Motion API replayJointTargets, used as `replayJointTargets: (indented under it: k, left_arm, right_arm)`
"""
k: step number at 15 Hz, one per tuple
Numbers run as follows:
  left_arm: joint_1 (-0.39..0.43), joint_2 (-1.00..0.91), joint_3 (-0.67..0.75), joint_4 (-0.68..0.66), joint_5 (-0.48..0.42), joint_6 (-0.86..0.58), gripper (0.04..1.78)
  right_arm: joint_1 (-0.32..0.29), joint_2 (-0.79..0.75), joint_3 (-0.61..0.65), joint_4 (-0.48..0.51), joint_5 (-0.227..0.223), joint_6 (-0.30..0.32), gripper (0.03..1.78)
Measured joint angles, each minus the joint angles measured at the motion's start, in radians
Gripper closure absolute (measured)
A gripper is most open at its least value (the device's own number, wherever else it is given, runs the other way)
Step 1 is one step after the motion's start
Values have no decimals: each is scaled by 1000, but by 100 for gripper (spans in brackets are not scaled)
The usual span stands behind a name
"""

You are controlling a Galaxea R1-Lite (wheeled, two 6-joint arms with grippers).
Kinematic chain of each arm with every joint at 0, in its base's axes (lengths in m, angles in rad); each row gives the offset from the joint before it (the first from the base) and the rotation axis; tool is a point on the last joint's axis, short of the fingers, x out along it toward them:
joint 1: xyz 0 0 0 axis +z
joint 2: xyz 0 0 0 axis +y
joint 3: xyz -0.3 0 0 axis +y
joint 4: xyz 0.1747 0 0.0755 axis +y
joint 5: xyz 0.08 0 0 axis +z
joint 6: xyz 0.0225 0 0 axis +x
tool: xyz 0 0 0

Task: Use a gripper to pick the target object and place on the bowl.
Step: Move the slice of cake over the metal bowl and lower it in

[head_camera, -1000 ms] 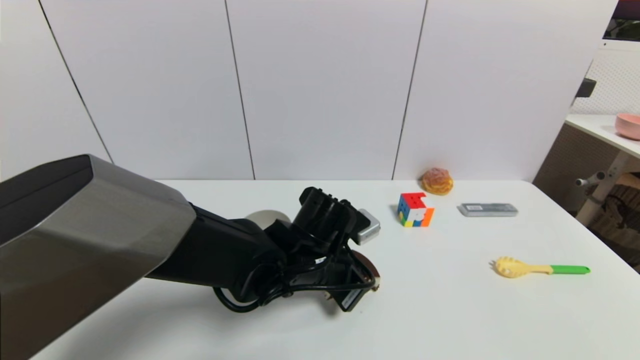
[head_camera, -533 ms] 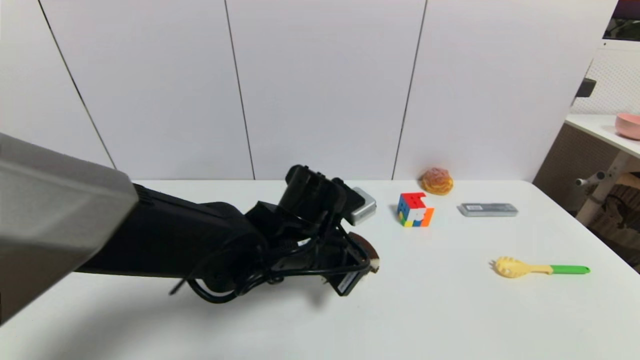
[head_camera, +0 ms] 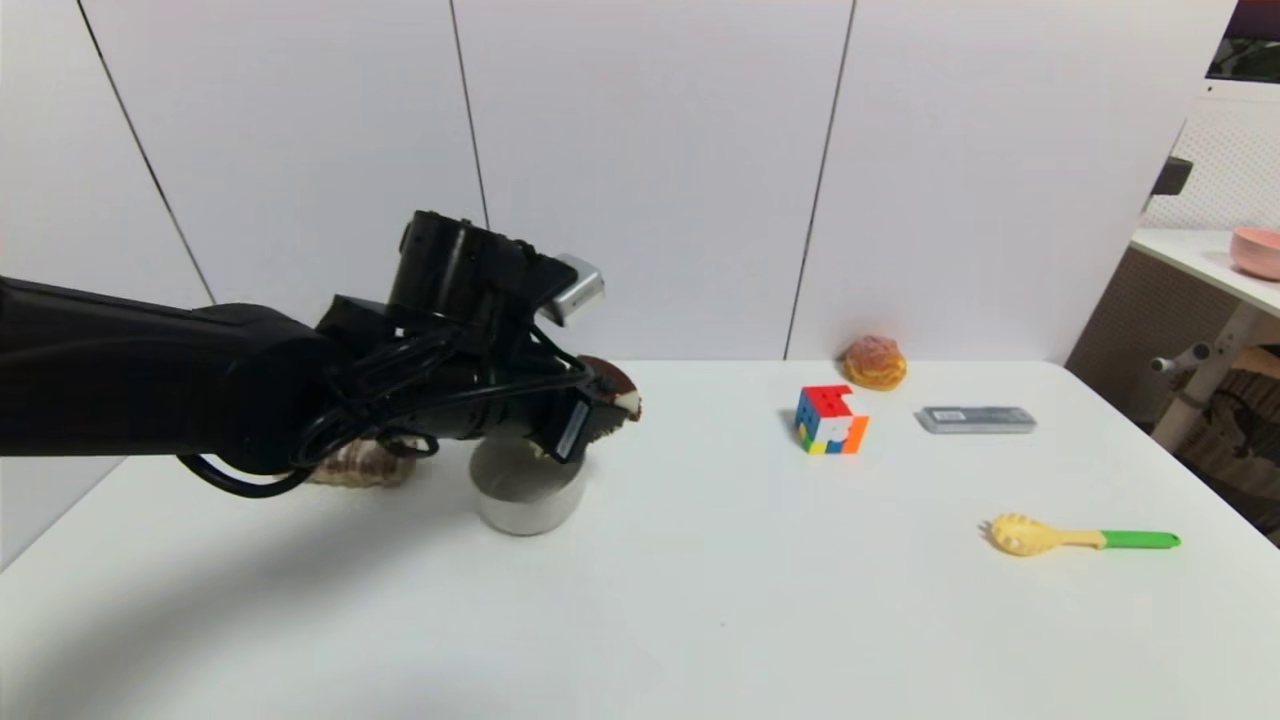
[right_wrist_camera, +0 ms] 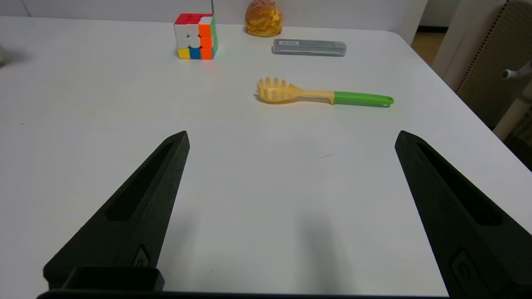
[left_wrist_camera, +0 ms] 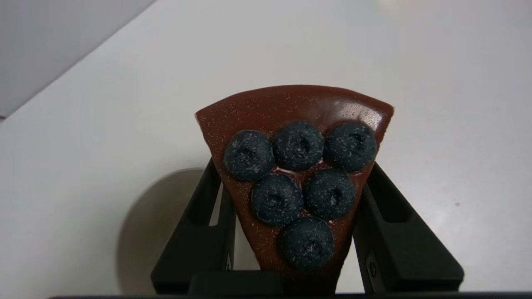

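the left claw (head_camera: 590,420) hung above the white counter (head_camera: 760,600), pinching the cake slice (left_wrist_camera: 297,174) between its 2 fingers (left_wrist_camera: 199,232); 6 blueberries showed on the slice's dark top. the slice was off the counter, over the far right rim of the grey-white bowl (head_camera: 528,492), which stood below the claw. a striped bread roll (head_camera: 362,464) lay just left of the bowl. the right claw (right_wrist_camera: 291,211) was spread wide over bare counter, well apart from the rubik's cube (head_camera: 830,420), puff pastry (head_camera: 874,363), grey case (head_camera: 977,419) and pasta spoon (head_camera: 1080,536).
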Motion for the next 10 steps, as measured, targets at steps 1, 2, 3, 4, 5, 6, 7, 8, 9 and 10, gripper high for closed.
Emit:
replayJointTargets:
  k: [1,2,3,4,5,6,7,8,9,10]
  left_arm:
    - [30,-5,0,-4,0,0,104]
    - [57,-6,0,-4,-1,-1,104]
    - [80,-4,2,-4,0,-2,104]
    - [100,1,2,-5,0,-4,104]
    - [113,8,2,-5,-1,-5,104]
    - [121,16,3,-6,0,-8,104]
    - [127,24,6,-5,-1,-11,104]
    - [131,30,13,-2,-1,-15,104]
    - [134,34,22,3,-1,-17,104]
    - [138,35,31,13,-1,-19,104]
  right_arm:
    - [0,0,0,0,0,0,10]
    - [0,0,0,0,0,0,10]
    - [0,0,0,0,0,0,10]
    - [0,0,0,0,0,0,10]
    - [0,0,0,0,0,0,10]
    - [0,0,0,0,0,0,10]
    - [0,0,0,0,0,0,10]
    - [0,0,0,0,0,0,10]
    - [0,0,0,0,0,0,10]
    - [0,0,0,0,0,0,10]
